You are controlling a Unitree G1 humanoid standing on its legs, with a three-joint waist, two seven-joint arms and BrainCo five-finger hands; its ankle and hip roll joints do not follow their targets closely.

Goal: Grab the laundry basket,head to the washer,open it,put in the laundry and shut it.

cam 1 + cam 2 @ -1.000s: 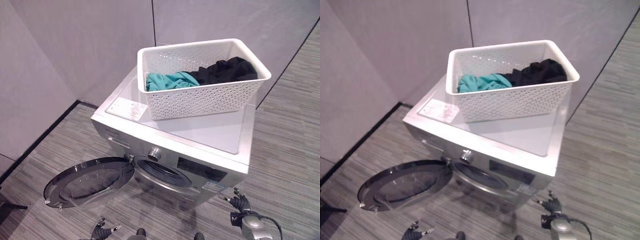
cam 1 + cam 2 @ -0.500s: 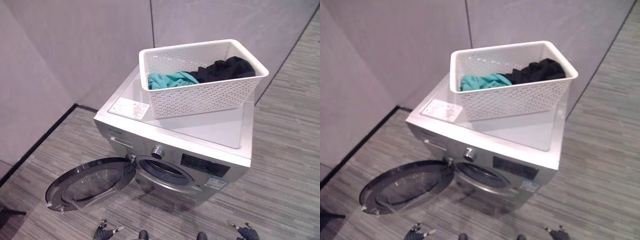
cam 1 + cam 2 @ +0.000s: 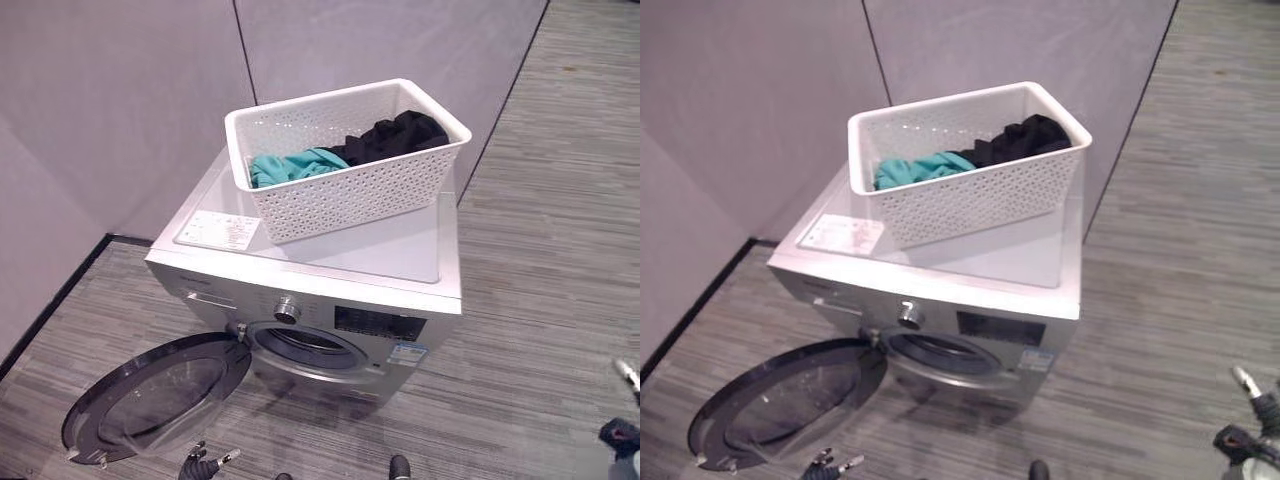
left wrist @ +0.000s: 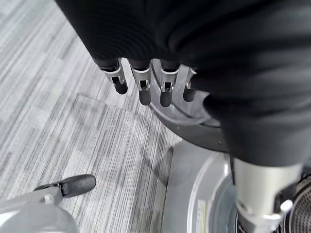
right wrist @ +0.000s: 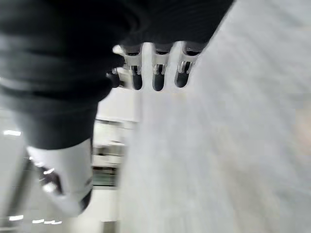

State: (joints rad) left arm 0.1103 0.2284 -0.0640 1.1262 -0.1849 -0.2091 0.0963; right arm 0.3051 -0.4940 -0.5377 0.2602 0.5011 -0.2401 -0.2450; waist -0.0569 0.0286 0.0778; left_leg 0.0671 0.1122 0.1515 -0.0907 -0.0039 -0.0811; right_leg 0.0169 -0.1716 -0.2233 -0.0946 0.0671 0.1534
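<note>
One perforated plastic basket (image 3: 350, 165) atop boxy metal washer (image 3: 330, 290), round door (image 3: 150, 400) open.

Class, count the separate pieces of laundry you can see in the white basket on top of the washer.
2: a teal garment at the laundry basket's left end, a black garment toward its right end. More could lie hidden underneath.

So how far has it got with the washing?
The laundry basket already sits on top of the washer, and the washer door hangs open. Nothing is in hand: the left hand and right hand are both empty, fingers relaxed. The teal cloth and black cloth must be loaded, then the door shut.
</note>
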